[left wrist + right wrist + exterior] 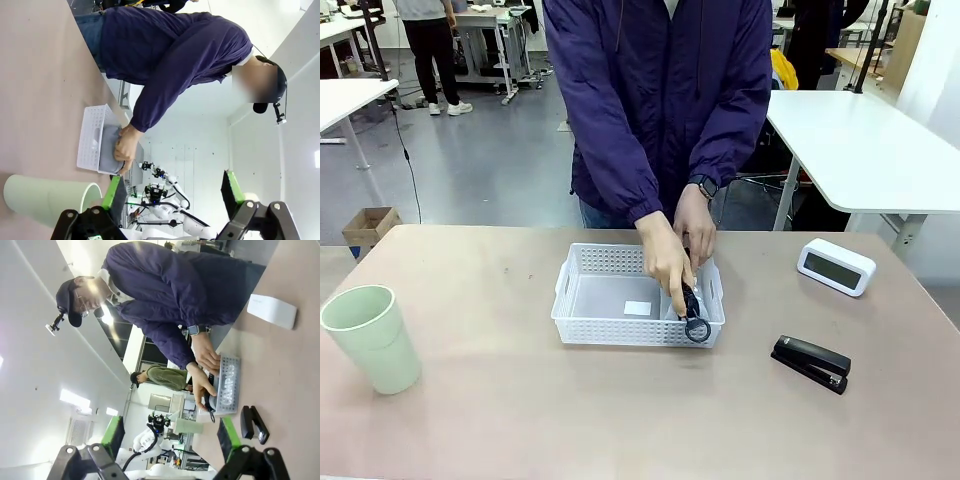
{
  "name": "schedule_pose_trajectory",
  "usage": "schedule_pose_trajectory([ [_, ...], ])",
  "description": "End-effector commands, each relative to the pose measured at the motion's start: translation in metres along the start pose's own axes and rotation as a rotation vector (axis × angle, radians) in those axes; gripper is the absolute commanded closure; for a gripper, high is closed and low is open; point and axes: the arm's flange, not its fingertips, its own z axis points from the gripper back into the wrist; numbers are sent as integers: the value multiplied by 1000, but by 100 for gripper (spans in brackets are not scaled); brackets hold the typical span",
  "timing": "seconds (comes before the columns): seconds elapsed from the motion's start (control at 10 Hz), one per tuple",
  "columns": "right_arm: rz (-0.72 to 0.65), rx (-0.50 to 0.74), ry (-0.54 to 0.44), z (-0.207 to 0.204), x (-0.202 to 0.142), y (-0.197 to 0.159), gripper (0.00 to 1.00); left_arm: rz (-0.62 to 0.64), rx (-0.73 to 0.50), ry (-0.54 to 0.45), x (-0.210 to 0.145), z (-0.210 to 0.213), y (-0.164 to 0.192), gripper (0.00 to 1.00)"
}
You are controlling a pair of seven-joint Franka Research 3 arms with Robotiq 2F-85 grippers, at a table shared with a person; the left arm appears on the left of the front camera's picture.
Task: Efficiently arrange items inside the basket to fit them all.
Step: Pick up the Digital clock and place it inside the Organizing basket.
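Green cup [370,338] upright, mouth up

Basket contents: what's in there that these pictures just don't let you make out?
Pouch, front view: the person's hands cover most of it, so its print can't be read.
White slip on the basket floor, front view: too small to read.
Inside of the basket, right wrist view: far off and behind its own lattice wall.

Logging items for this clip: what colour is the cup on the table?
The cup is pale green, plain with no pattern; the front view shows it best.
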Motion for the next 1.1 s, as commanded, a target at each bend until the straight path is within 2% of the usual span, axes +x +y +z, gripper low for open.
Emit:
schedule_pose_trajectory([
  [0.0, 18, 4, 15, 3, -3, 1, 0, -6, -16, 7, -1, 2, 0, 0],
  [0.5, 0, 1, -1, 1, -1, 1, 0, -6, -16, 7, -1, 2, 0, 0],
  [0.7, 91, -194, 20, -35, -2, 34, 0, -6, -16, 7, -1, 2, 0, 0],
  [0.9, 219, -517, 57, -93, 8, 79, 0, -6, -16, 7, -1, 2, 0, 0],
  [1.0, 257, -677, 33, -122, 13, 94, 0, -6, -16, 7, -1, 2, 0, 0],
])
